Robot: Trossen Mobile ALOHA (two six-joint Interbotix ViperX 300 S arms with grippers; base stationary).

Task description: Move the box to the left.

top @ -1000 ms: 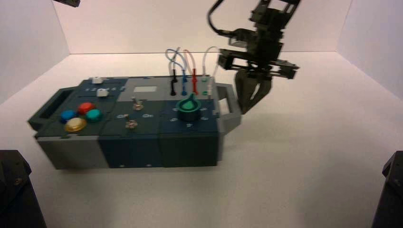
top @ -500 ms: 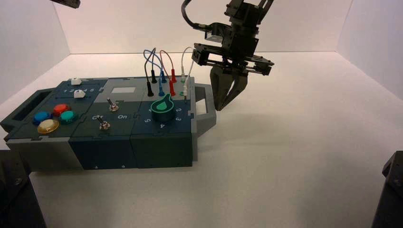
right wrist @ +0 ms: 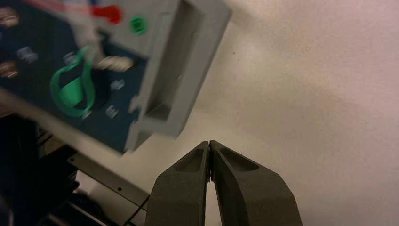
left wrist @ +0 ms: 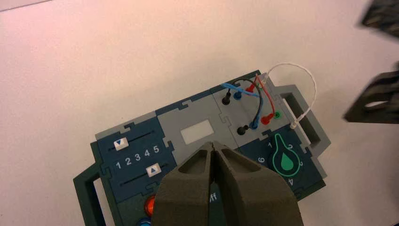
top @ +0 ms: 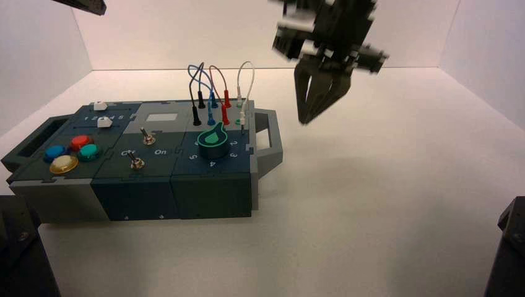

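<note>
Pale counter (top: 371,204) carries the box (top: 148,161) at left in my high view; my right claw (top: 303,122) hovers just off its right handle. Left wrist view: left claw (left wrist: 212,143) closed, empty, above it. Right wrist view: right claw closed, empty.

table (top: 371,216): white, flat top, runs to the foot of the back wall; soft, faint shading on it right of centre in high view
back wall (top: 186,40): pale, plain, upright, meets the table along a thin dark line
left wall (top: 37,68): pale, plain, joins the back wall at a corner, base line slants
right wall (top: 486,80): same look, opposite side, joins the back wall at the other corner
speck (right wrist: 234,52): tiny, dark, on the tabletop, right wrist view
rail (right wrist: 108,176): pale, straight, small dark dots along it, beside the table edge, right wrist view
cable (right wrist: 136,212): thin, black, near the rail, bends
</note>
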